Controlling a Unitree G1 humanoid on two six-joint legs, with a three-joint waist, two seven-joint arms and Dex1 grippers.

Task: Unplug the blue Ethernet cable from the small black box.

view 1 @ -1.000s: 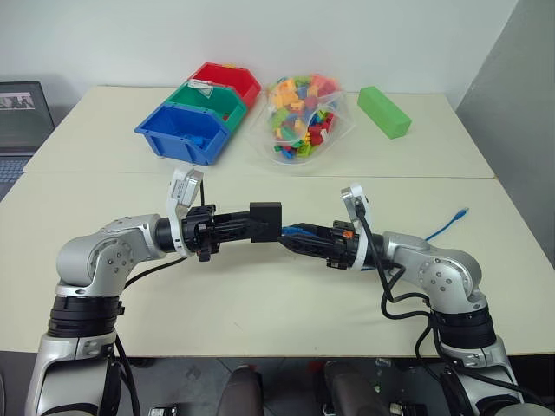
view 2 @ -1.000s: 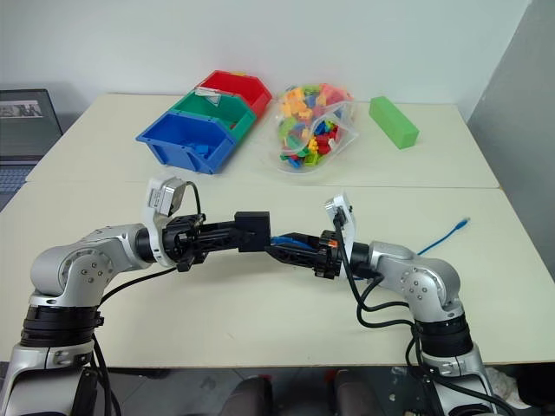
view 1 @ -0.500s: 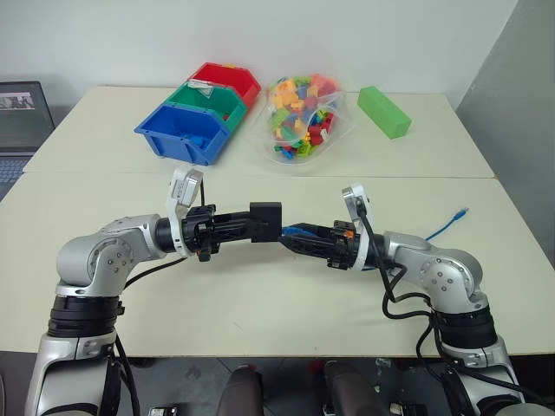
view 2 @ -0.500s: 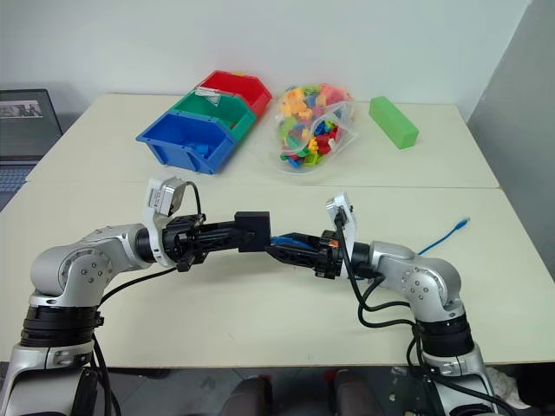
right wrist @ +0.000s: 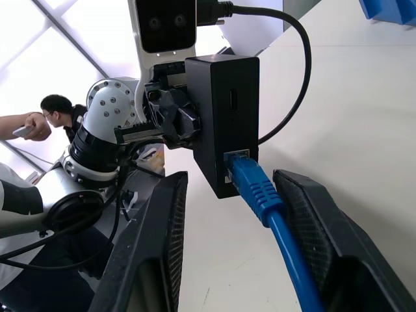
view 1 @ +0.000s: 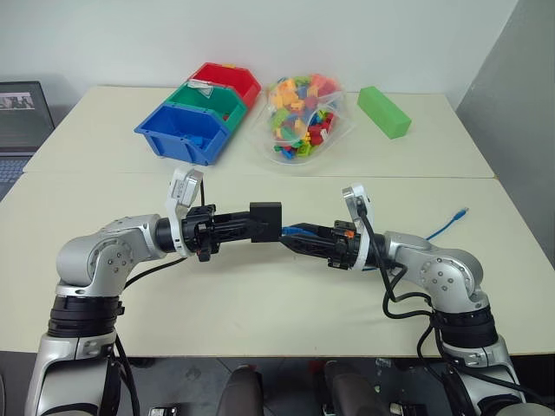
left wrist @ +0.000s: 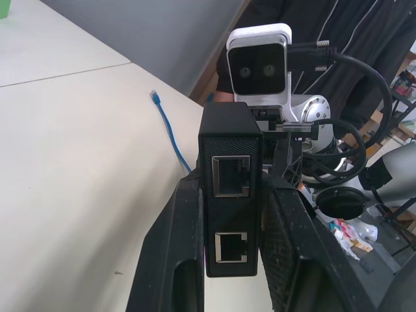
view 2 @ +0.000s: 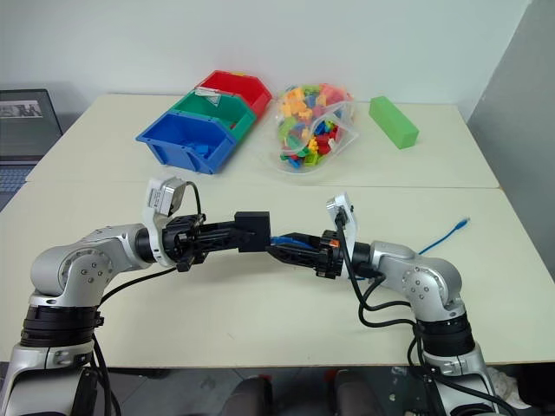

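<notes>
Left gripper [view 1: 245,225] fingers clamp the small matte black plastic box [view 1: 265,220], steadying it above the bench [view 1: 260,295]. Right gripper [right wrist: 260,214] fingers stand apart, flanking the thin bright blue Ethernet cable [right wrist: 260,192], still plugged in, presumably to pull it.

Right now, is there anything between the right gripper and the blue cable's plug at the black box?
Nothing visible. The right gripper has a finger on each side of the blue cable, with open gaps, just behind the plug still sitting in the black box, which the left gripper holds.

cable [right wrist: 261,195] plugged in box [right wrist: 221,117]
</notes>
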